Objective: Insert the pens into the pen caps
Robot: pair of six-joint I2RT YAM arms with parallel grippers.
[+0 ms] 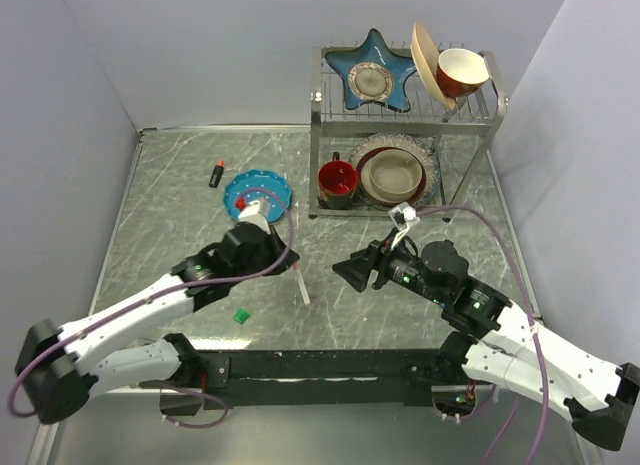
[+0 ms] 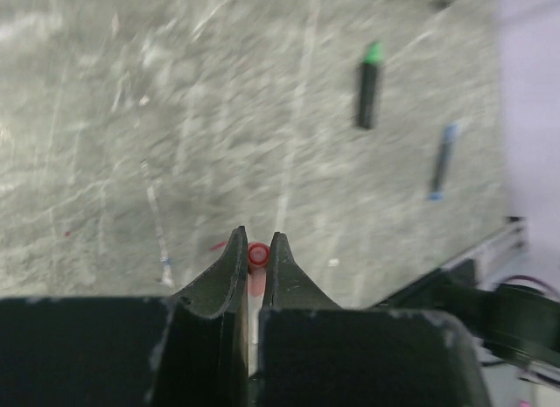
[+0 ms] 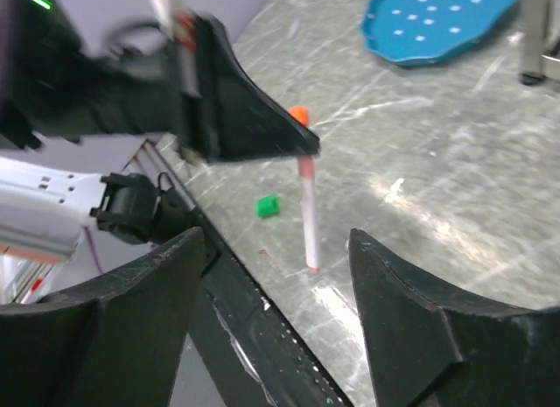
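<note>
Left end effector (image 2: 257, 242) around white pen (image 3: 307, 216)

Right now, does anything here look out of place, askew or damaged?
Nothing looks spilled or broken. One green cap lies alone near the front edge of the table. The left gripper holds the white pen nearly upright, tip down above the table.

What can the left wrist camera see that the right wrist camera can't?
Only the left wrist view: a black marker with a green end and a blue pen, both lying on the table. Only the right wrist view: the blue plate, a loose green cap and the right fingers, spread open. Both: the white pen pinched in the shut left fingers, seen end-on from the left wrist and side-on from the right.
</note>
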